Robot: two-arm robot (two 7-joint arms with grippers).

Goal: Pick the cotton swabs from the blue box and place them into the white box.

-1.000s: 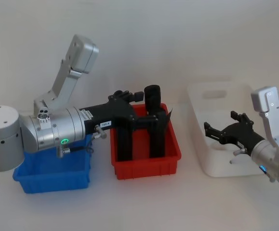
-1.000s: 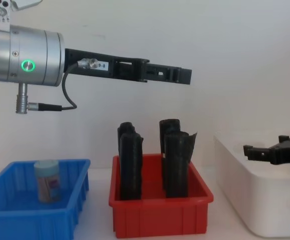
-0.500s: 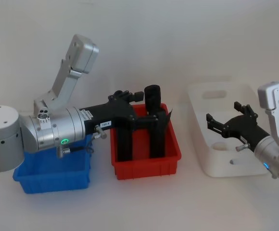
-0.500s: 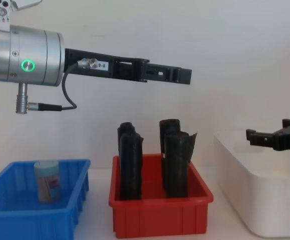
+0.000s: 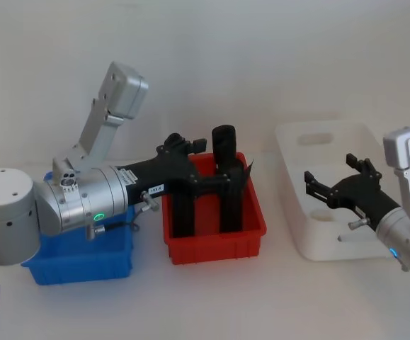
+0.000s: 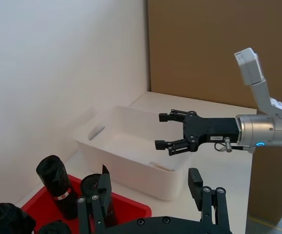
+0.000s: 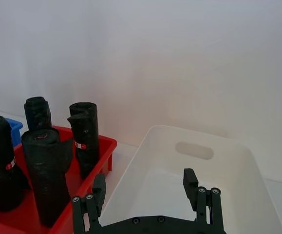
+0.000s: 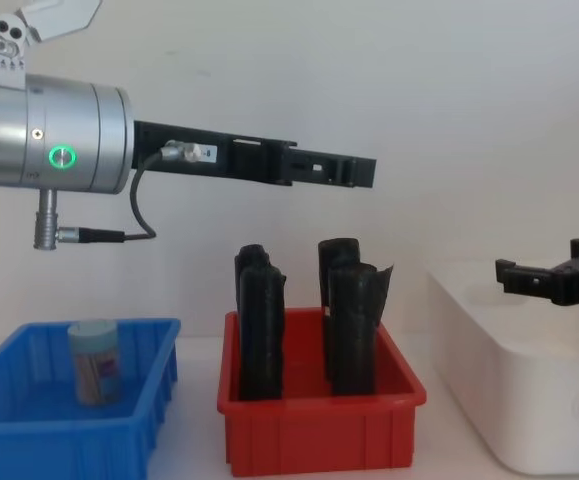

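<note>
cotton swabs (image 8: 94, 362): 1 small clear jar with a pale blue lid stands upright inside the blue box (image 8: 29, 425) at the left of the table, with nothing touching it. to its right sits a red box (image 8: 319, 432) holding 4 tall black rolls (image 8: 354, 325), and further right is the white box (image 8: 489, 340). the left gripper (image 6: 149, 183) hangs high above the red box, clear of the rolls. its fingers are spread apart and empty, and it points toward the white box, away from the jar. the right gripper (image 5: 312, 188) hovers over the white box, fingers also spread and holding nothing. a pale shape (image 6: 160, 166) lies on the white box's floor below it; i cannot tell whether it is a swab jar.

judging from this, the step in hand is fetching the jar from the blue box, and the left arm is the nearer one. to do it well, the left gripper should move over the blue box and line up directly above the lid. it should then descend with its fingers wide so 1 passes each side of the jar. it should close gently on the clear body just under the lid, since a light round jar can tip or slip out. the lift should go straight up, clearing the blue rim and the roll tops before crossing to the white box.
</note>
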